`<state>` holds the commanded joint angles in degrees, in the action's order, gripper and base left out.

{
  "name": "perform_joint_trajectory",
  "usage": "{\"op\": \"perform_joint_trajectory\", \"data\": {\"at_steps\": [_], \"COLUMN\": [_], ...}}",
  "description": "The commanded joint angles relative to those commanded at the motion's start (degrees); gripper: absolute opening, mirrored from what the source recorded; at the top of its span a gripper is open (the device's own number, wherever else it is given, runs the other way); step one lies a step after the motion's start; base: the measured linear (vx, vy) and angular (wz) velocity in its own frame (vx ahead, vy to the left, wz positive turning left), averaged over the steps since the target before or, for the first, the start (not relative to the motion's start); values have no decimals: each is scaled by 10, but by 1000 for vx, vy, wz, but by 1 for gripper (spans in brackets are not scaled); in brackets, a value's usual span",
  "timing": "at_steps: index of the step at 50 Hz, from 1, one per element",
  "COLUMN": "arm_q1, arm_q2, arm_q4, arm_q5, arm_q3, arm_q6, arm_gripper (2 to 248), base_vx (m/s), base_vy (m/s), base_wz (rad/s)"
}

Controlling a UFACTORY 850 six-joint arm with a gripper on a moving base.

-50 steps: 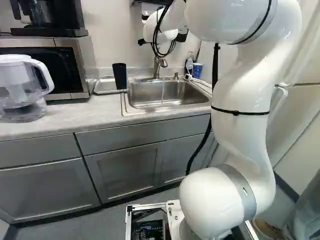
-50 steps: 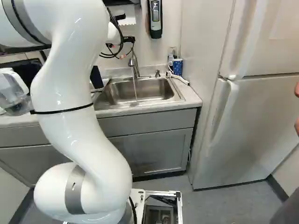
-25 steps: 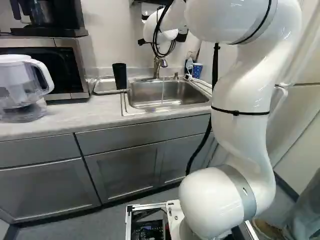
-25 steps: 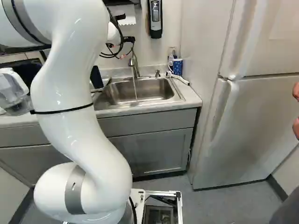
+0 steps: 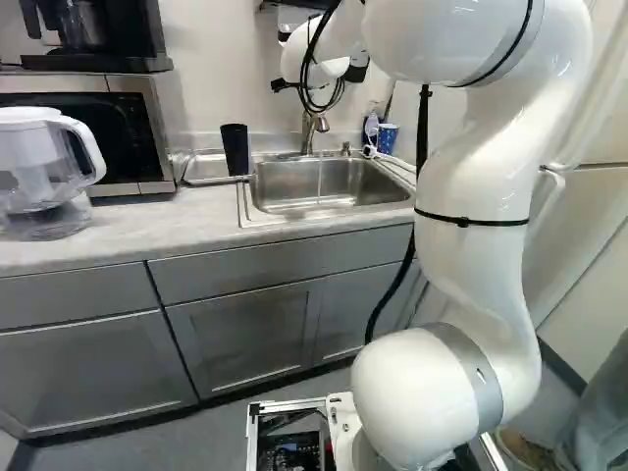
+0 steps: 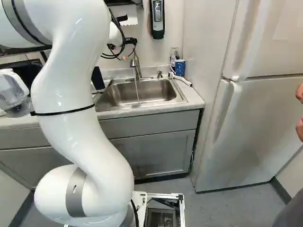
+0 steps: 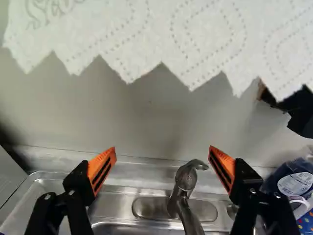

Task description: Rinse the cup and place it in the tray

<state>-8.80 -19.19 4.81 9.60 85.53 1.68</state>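
Note:
In the left base view, the gripper shows only as black parts beside the wrist, above the sink. In the wrist view the gripper stands wide open, nothing held, with the faucet beyond and below its fingers. A dark cup stands upright by the right end of the metal tray, left of the sink; whether it rests on the tray I cannot tell. A blue dotted cup stands behind the sink's right corner. Water runs from the faucet into the basin.
Paper towel hangs close ahead of the gripper, against the wall. A soap bottle stands by the blue cup. A water pitcher and a microwave are left of the tray; a fridge is at the right.

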Motion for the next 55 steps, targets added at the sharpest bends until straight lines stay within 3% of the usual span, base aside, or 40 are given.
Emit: {"op": "perform_joint_trajectory", "data": {"at_steps": [55], "arm_q1": [0], "arm_q2": [0], "arm_q4": [0], "arm_q5": [-11], "arm_q3": [0], "arm_q6": [0], "arm_gripper": [247], "base_vx": [0], "base_vy": [0], "base_wz": [0]}}
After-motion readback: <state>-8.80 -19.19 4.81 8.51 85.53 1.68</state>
